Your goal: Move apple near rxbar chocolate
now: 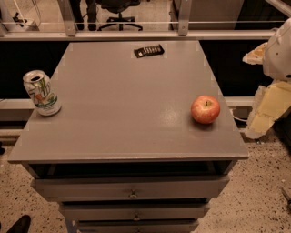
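Note:
The apple (205, 109) is round and red with yellowish patches. It sits on the grey table top (122, 100) near the right edge, towards the front. The rxbar chocolate (149, 51) is a flat black bar with white print, lying at the back edge of the table, middle right. The two are far apart. My gripper (266, 113) is the cream-coloured part at the right edge of the view, off the table, to the right of the apple and apart from it. It touches nothing.
A silver-green soda can (42, 93) stands upright near the table's left edge. Drawers (132, 193) are below the table front. A rail (136, 34) runs behind the table, with an office chair (117, 10) beyond it. The floor is speckled.

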